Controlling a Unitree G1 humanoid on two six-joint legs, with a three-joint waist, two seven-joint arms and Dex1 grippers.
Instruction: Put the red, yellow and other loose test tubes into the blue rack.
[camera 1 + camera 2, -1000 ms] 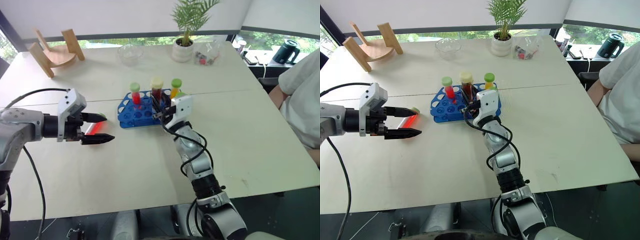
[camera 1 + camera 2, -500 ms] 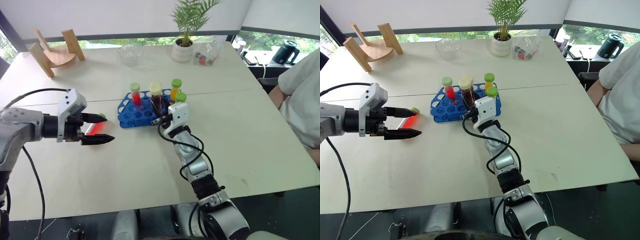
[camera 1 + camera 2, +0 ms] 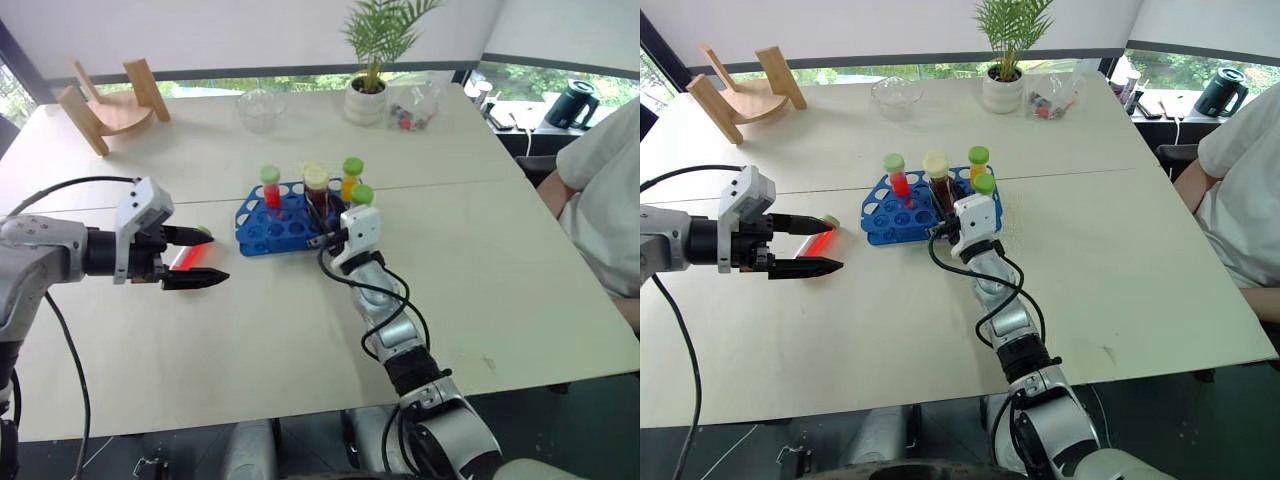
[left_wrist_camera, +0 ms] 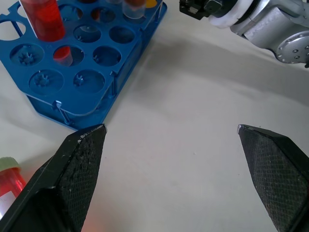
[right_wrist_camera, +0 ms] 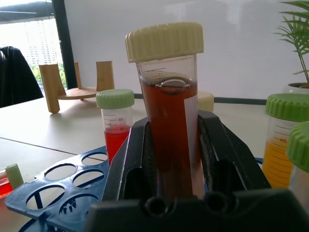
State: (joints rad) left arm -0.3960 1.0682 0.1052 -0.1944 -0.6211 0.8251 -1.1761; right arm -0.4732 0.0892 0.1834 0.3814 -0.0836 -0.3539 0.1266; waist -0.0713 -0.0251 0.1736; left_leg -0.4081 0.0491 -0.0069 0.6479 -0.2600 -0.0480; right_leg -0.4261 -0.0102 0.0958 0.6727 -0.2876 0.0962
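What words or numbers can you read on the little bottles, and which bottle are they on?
"45" and "40": scale marks on the red tube with the green cap, standing in the blue rack.
"mL": on the yellow-orange tube.
Scale marks on the brown tube held in the right gripper: too faint to read.
The red tube lying on the table by the left gripper: too small to read anything.

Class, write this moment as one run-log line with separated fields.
right gripper: shut on brown tube, upright over blue rack | left gripper: open, above table near lying red tube
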